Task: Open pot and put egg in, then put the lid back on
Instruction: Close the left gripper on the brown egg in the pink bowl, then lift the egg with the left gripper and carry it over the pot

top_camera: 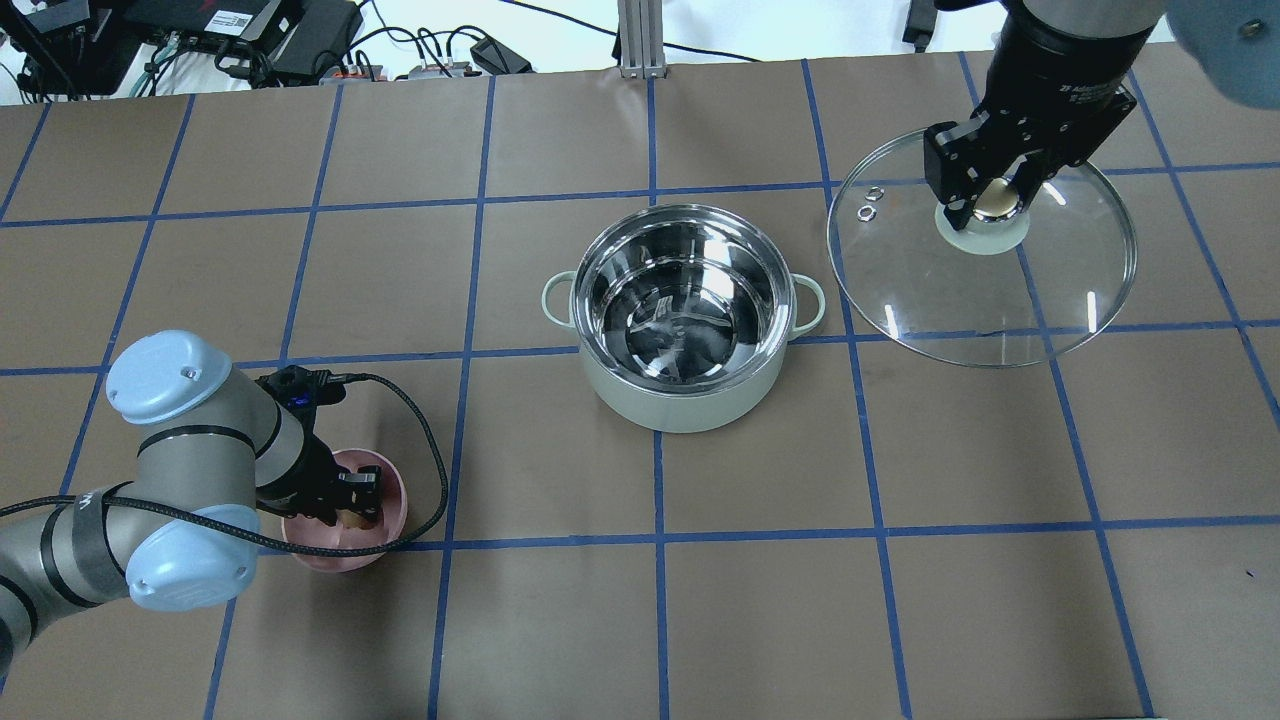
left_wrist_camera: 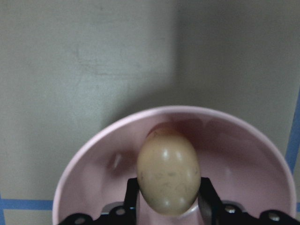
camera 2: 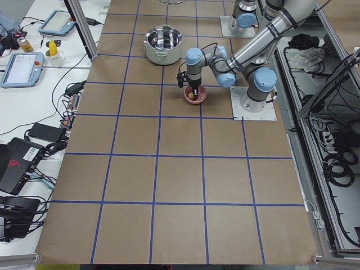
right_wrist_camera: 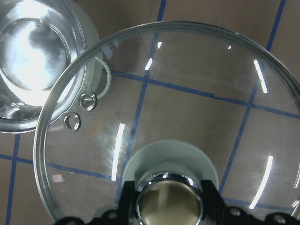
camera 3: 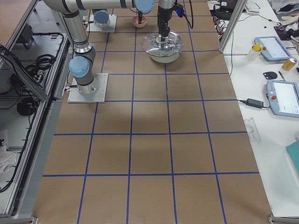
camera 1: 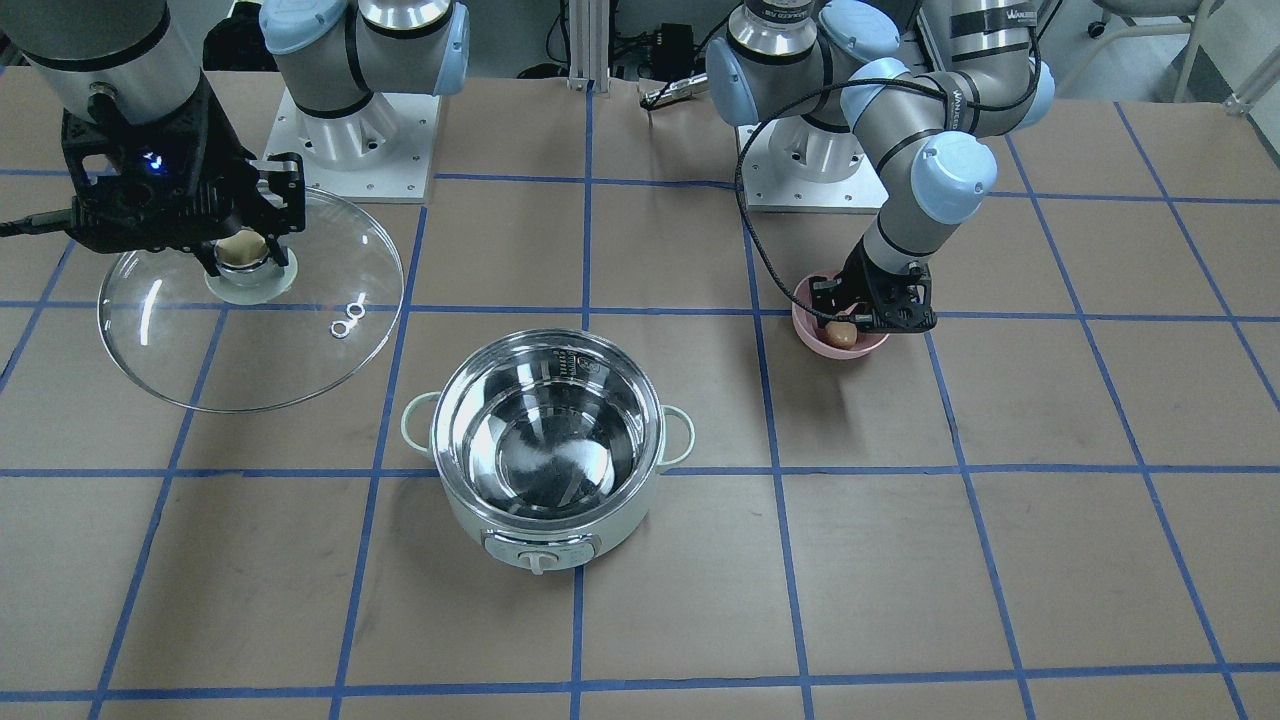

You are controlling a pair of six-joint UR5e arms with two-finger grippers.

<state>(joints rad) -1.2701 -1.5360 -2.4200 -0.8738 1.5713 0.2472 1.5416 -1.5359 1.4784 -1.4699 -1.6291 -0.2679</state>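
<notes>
The mint-green pot (top_camera: 683, 320) stands open at the table's middle, its steel inside bare; it also shows in the front view (camera 1: 548, 450). My right gripper (top_camera: 995, 195) is shut on the beige knob of the glass lid (top_camera: 985, 270) and holds it in the air to the pot's right (camera 1: 250, 300) (right_wrist_camera: 178, 117). My left gripper (top_camera: 352, 505) reaches into the pink bowl (top_camera: 345, 510). Its fingers (left_wrist_camera: 206, 199) sit on both sides of the tan egg (left_wrist_camera: 168, 173), which is inside the bowl (camera 1: 840, 335).
The brown table has a blue tape grid. The pink bowl (camera 1: 838, 325) sits near the left arm's base plate. Cables and boxes lie beyond the table's far edge (top_camera: 300, 40). Tablets and a mug stand on side benches (camera 2: 34, 56).
</notes>
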